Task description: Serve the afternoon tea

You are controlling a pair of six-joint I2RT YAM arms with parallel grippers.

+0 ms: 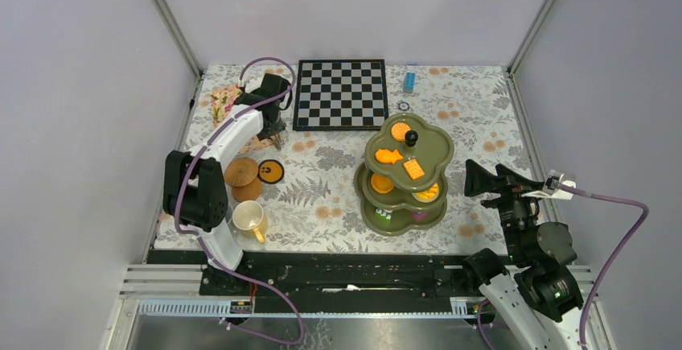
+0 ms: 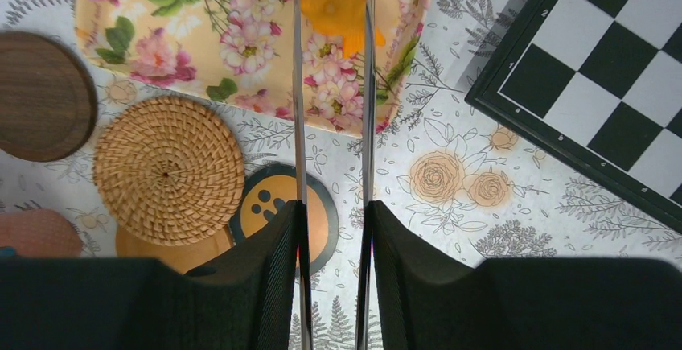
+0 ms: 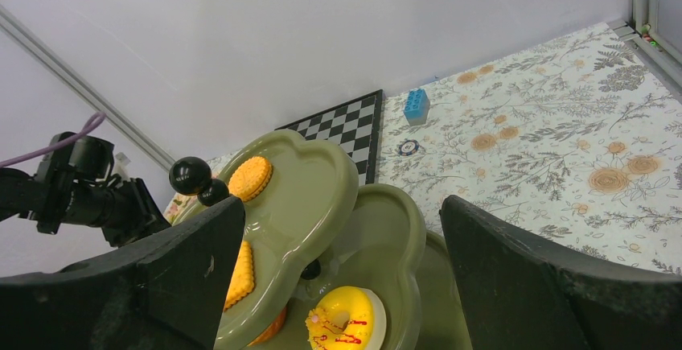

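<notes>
Right fingers [image 3: 515, 277] gape wide, released — stand [image 3: 322, 181] with biscuits [image 3: 249, 177] just ahead between them. Left fingers [image 2: 265, 286] nearly closed above counter [image 2: 418, 125] — grasp cannot be told; coasters [image 2: 167, 169] to their left.

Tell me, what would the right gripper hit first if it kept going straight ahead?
The right gripper would most likely meet the stand first, near its upper tiers, though depth is unclear.
</notes>
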